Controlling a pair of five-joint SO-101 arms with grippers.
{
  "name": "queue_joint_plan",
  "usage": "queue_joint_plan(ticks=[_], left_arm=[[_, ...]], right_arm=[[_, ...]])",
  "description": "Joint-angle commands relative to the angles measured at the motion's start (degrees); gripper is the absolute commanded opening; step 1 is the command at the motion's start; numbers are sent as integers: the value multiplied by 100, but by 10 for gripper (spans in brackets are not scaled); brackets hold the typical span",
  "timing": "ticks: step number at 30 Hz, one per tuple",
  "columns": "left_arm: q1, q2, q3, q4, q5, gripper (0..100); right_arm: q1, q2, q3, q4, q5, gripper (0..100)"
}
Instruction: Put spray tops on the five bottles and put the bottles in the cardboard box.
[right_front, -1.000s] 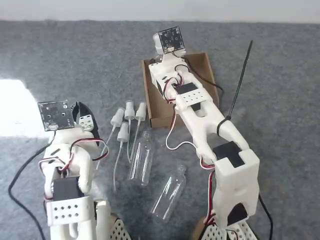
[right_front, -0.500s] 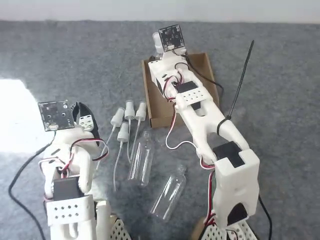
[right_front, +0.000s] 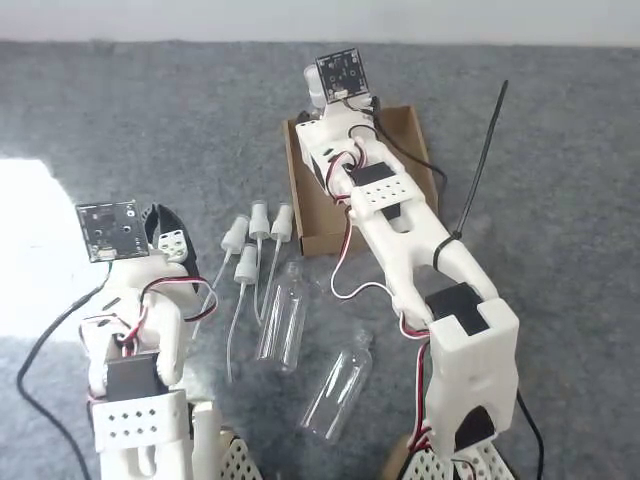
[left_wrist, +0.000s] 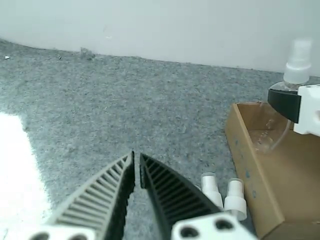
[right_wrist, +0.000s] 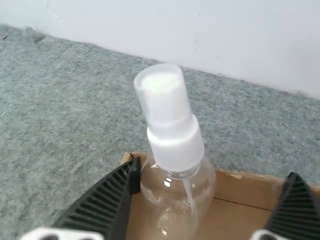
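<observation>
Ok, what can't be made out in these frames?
High view: the right arm covers most of the cardboard box, so its contents are hidden.
Right wrist view: the capped bottle is cut off by the edge; whether it stands on the box floor is unclear.
Left wrist view: the left gripper hides the spray tops' tubes.

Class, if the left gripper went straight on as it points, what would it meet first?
Likely bare carpet, then the wall; the left gripper aims clear of the spray tops and cardboard box. Depth is uncertain.
</observation>
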Motion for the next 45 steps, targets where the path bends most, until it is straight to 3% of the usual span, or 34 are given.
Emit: queue_joint_plan(ticks=[1,16,26,35,40,45], left_arm=[[-26,70,-31,-149,53,11],[-26,70,-31,-158,53,11],[-18,35,31,-193,53,11],[-18,35,31,-193,53,11],[-26,35,40,-193,44,11],[-26,35,40,-193,44,12]], right_arm=[[-57,-119,-369,40,-9,385],[-48,-119,-1679,1156,-18,385],[-57,-119,-3305,2440,-18,385],[-57,-365,-4932,4576,-18,384],[-57,-857,-5160,5367,-18,384],[-48,-1420,-5152,6897,-26,384]])
